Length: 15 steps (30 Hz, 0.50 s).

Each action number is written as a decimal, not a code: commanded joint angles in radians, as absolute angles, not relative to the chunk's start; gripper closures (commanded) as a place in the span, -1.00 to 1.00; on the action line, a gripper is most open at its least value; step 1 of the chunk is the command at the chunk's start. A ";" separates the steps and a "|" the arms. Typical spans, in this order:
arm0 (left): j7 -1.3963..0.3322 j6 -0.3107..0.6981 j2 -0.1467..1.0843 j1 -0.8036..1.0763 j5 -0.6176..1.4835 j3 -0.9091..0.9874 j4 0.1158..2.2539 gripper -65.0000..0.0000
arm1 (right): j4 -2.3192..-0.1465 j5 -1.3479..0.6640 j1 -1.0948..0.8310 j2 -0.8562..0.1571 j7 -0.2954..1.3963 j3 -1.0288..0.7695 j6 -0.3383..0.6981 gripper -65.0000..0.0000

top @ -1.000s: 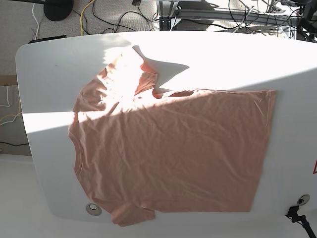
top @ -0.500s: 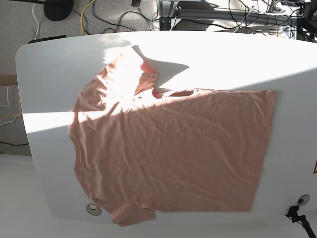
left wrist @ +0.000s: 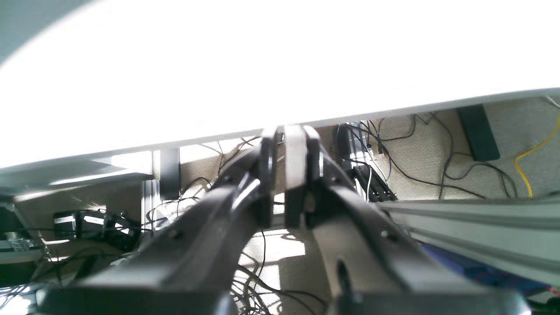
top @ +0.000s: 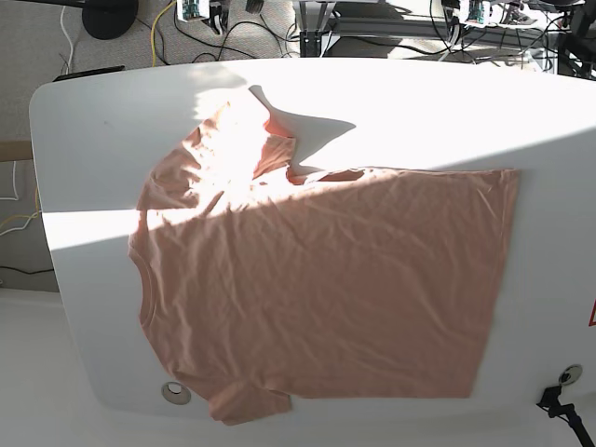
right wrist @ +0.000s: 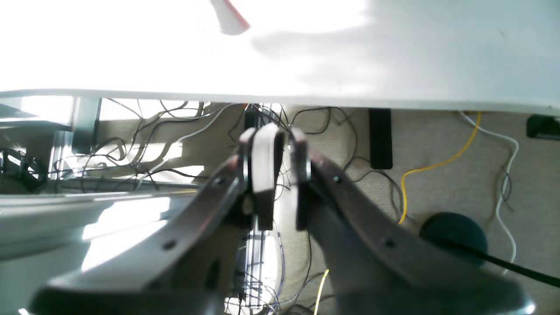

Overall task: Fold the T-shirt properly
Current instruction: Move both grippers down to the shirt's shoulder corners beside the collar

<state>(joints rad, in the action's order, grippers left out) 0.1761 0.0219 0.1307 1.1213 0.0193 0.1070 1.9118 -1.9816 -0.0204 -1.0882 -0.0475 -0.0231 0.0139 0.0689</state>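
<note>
The left claw (left wrist: 284, 144) is hanging pinched together with nothing between its pads, poised just off the far edge of the table (left wrist: 280, 65) with cabled floor beneath it. The right claw (right wrist: 275, 144) is showing a narrow gap between its fingers, also holding nothing, and it too is sitting just beyond that far edge. In the base view, both are now poking into the top of the picture, the left claw (top: 475, 11) on that view's right and the right claw (top: 203, 9) on its left, where half a second ago there were only cables. So the arms are just starting to come in.

Well ahead of both claws, the T-shirt (top: 317, 298) is lying flat and wrinkled, collar toward the right claw's side, hem toward the left claw's, both sleeves out past its sides, unmoved. Folding has probably not started.
</note>
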 commanded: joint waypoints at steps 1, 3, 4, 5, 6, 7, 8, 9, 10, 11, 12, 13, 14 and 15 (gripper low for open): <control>0.203 0.018 0.131 1.113 0.021 0.113 1.926 0.69 | -1.998 -0.019 -1.081 -0.050 -0.051 0.015 0.070 0.57; 0.203 0.016 0.128 1.075 0.021 0.128 1.928 0.27 | -1.998 -0.019 -1.044 -0.050 -0.051 0.016 0.071 0.31; 0.202 0.016 0.127 1.056 0.021 0.137 1.928 0.02 | -1.998 -0.019 -1.026 -0.050 -0.051 0.018 0.077 0.20; 0.202 0.016 0.127 1.038 0.021 0.142 1.928 -0.18 | -1.998 -0.021 -1.007 -0.050 -0.051 0.018 0.077 0.12; 0.202 0.016 0.127 1.026 0.021 0.142 1.926 -0.33 | -1.998 -0.021 -0.992 -0.050 -0.050 0.018 0.079 0.05; 0.202 0.016 0.127 1.010 0.021 0.143 1.926 -0.41 | -1.998 -0.027 -0.975 -0.050 -0.044 0.018 0.079 0.00; 0.202 0.016 0.127 0.987 0.021 0.154 1.926 -0.41 | -1.998 -0.065 -0.952 -0.050 -0.025 0.018 0.079 -0.04; 0.202 0.016 0.127 0.966 0.021 0.170 1.926 -0.41 | -1.998 -0.122 -0.928 -0.050 -0.005 0.015 0.079 -0.05; 0.202 0.016 0.127 0.946 0.022 0.183 1.926 -0.41 | -1.998 -0.189 -0.901 -0.053 0.019 0.012 0.079 -0.06; 0.202 0.016 0.127 0.928 0.030 0.191 1.925 -0.41 | -1.998 -0.249 -0.881 -0.058 0.047 0.012 0.079 -0.06; 0.202 0.016 0.127 0.911 0.056 0.200 1.925 -0.41 | -1.998 -0.312 -0.852 -0.064 0.084 0.010 0.076 -0.06; 0.202 0.016 0.127 0.894 0.097 0.214 1.925 -0.41 | -1.998 -0.375 -0.826 -0.077 0.119 0.010 0.073 -0.06; 0.200 0.016 0.130 0.883 0.143 0.225 1.925 -0.41 | -1.998 -0.440 -0.800 -0.088 0.150 0.007 0.071 -0.06; 0.194 0.016 0.134 0.869 0.189 0.236 1.923 -0.42 | -1.998 -0.504 -0.777 -0.096 0.177 -0.002 0.071 -0.06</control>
<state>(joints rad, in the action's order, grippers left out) 0.1738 0.0158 0.1268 0.8612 0.1490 0.2211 1.9102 -1.9800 -0.4484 -0.7719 -0.0837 0.1791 0.0116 0.0677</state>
